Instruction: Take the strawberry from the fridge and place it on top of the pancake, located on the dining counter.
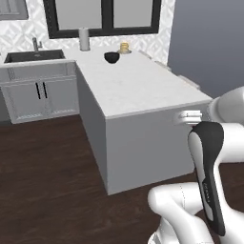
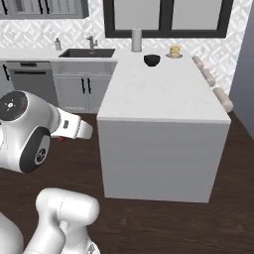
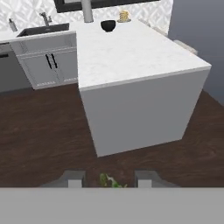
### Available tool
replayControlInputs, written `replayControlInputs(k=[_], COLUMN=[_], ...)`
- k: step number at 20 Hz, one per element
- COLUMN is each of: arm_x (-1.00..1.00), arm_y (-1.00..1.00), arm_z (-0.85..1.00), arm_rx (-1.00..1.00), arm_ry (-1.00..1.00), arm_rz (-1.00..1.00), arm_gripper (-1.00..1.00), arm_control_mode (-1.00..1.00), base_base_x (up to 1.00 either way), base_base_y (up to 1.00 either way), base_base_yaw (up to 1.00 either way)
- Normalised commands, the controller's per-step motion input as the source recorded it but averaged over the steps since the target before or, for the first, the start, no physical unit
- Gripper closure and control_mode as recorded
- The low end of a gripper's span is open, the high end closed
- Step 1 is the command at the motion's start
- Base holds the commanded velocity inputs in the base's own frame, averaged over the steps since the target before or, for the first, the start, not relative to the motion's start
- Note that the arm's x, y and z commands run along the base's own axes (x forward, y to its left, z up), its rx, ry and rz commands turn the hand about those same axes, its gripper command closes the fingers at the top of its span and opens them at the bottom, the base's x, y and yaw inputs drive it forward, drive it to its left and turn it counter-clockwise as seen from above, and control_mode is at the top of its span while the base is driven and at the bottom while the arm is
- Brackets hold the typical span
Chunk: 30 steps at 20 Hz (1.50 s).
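Holding the strawberry (image 3: 109, 180) narrowly between gripper (image 3: 108, 179) fingertips: light, soft, bruisable; pancake (image 3: 124, 16) at 12 o'clock.

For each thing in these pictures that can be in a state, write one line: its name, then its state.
gripper: closed on the strawberry, held off the counter.
strawberry: gripped between the fingers, green top showing.
pancake: stacked on its plate, no strawberry on it.
bowl: upright on the dining counter.
sink cabinet doors: shut.

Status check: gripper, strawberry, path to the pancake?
Gripper shut on strawberry, green top showing. Pancake at dining counter's far end, beside dark bowl. Counter's near part bare.
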Motion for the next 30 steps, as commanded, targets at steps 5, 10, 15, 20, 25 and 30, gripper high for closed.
replayControlInputs(k=[5,10,15,20,25,30], arm_x=[0.0,0.0,0.0,0.0,0.0,0.0], arm_y=[0.0,0.0,0.0,0.0,0.0,0.0], arm_z=[0.0,0.0,0.0,0.0,0.0,0.0], arm_rx=[0.0,0.0,0.0,0.0,0.0,0.0], arm_ry=[0.0,0.0,0.0,0.0,0.0,0.0], arm_rz=[0.0,0.0,0.0,0.0,0.0,0.0], arm_gripper=[1.0,1.0,1.0,1.0,1.0,1.0], arm_control_mode=[1.0,1.0,1.0,1.0,1.0,1.0], base_base_x=[0.62,0.7,0.74,0.79,0.84,0.9], base_base_y=[-1.0,-1.0,-1.0,-1.0,-1.0,-1.0], base_base_yaw=[-0.06,-0.05,-0.03,-0.01,0.0,0.0])
